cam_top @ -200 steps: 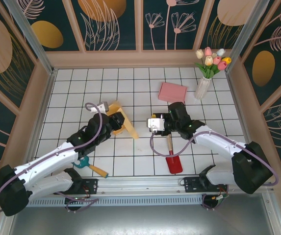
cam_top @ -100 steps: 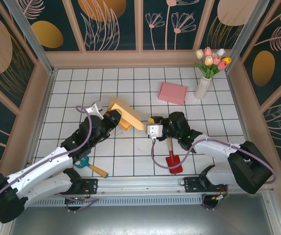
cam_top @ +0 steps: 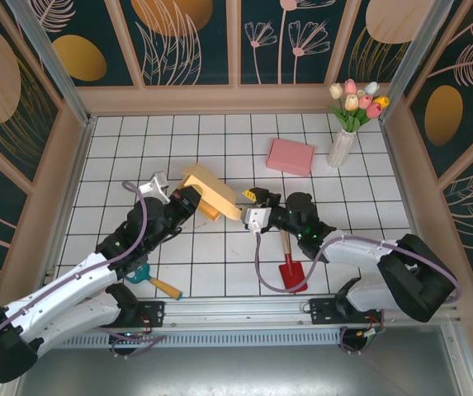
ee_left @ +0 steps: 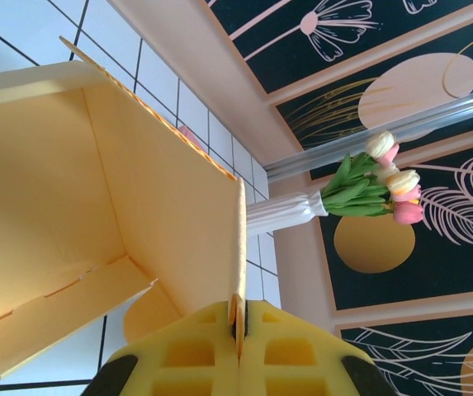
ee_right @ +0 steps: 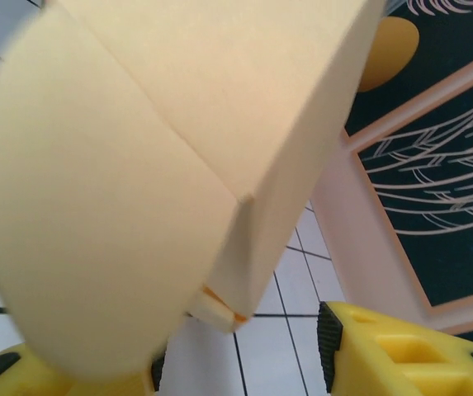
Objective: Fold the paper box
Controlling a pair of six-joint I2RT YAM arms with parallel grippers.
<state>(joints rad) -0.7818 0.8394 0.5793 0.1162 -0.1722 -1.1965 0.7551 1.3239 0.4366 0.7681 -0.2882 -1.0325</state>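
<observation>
- The paper box is seen near the middle of the white tiled surface, between the two arms. It is tilted and appears to be raised off the tiles.
- The box is only half formed: one side is open and its flaps are loose.
- The left pincer is closed tight on the thin edge of one side panel, which is nipped between the yellow pads.
- The right pincer is held with its fingers apart and the box's rounded flap lying in front of one of them. No clamping is shown, as a gap is visible beside one finger.
- The step in hand is judged to be the folding in of that rounded flap while the box is steadied from the other side.
- The left grip should be held firm and unmoved, so that the panel is neither creased nor pulled free.
- The flap should be pushed along its scored line, not across it.
- Pressure should be applied gently, since thin card is easily buckled.
- A slip of the nipped edge is judged the main risk.
</observation>
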